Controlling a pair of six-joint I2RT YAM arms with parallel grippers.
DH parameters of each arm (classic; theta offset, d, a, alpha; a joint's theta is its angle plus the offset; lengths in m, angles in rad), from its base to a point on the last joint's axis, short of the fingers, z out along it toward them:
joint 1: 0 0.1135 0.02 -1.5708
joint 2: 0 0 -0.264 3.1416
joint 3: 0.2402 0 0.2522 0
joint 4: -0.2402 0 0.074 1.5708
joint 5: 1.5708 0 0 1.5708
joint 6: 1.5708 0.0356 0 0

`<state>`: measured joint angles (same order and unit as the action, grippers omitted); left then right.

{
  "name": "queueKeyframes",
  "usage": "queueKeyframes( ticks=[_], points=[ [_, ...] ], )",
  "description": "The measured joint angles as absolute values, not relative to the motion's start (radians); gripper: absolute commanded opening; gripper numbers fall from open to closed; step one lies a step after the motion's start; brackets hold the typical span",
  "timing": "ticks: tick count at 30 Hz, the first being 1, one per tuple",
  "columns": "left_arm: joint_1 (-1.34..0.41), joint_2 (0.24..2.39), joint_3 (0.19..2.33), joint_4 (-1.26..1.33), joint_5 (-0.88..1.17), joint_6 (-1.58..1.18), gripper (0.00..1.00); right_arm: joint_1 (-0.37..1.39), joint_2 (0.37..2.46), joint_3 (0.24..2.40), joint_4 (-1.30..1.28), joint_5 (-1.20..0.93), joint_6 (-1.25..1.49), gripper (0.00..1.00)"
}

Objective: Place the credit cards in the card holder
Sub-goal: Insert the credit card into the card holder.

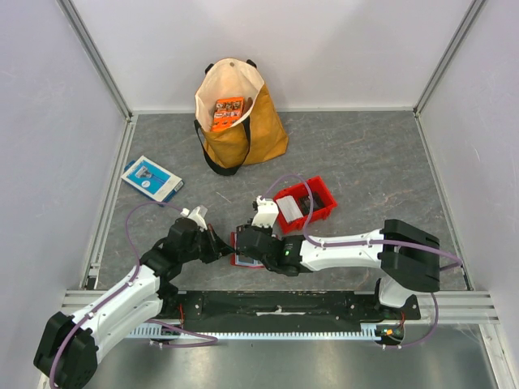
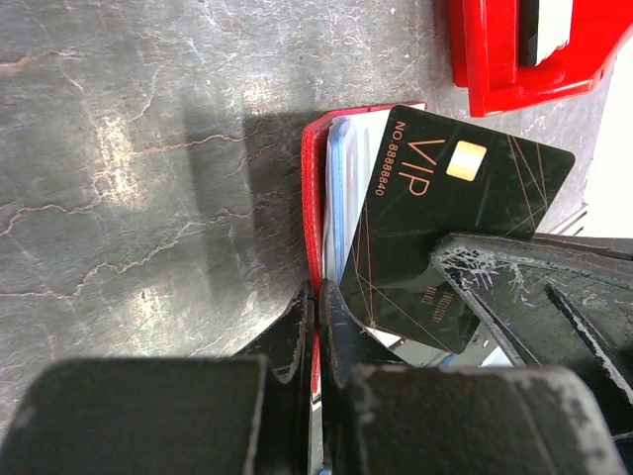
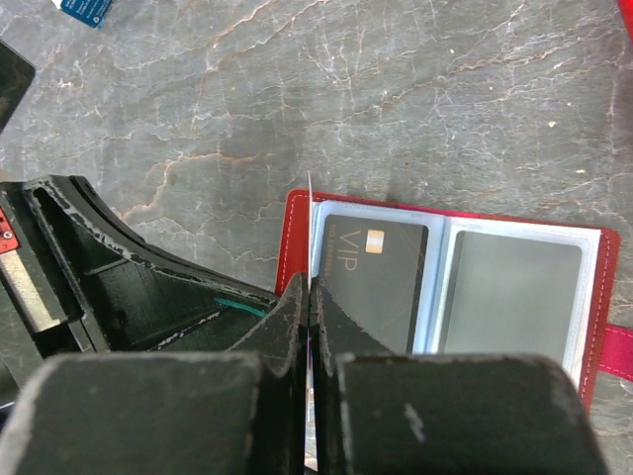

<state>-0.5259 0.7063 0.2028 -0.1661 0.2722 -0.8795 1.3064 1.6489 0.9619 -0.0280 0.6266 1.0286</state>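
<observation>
Clamping my left gripper (image 2: 316,303) on the red cover edge of the card holder (image 2: 313,188), I am pinning it open near the front edge of the table (image 1: 365,154), between my two arms. I am keeping my right gripper (image 3: 309,289) pressed together right beside it. A thin pale edge is rising between its jaws, and I cannot tell whether that is a pocket leaf or a card. The dark VIP card (image 3: 371,287) is lying over the left pocket, tilted in the left wrist view, so I am judging it only partly seated. The right pocket is empty. Something whitish is sitting in the red bin (image 1: 323,197) nearby, possibly another card waiting.
</observation>
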Motion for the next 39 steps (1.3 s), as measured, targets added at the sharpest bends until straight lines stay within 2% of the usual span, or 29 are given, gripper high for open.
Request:
queueKeyframes(
  ticks=[39],
  points=[
    [-0.526,0.711,0.198,-0.162,0.272,-0.88,0.02,1.32,1.651,1.05,-0.222,0.708,0.975,0.0]
  ],
)
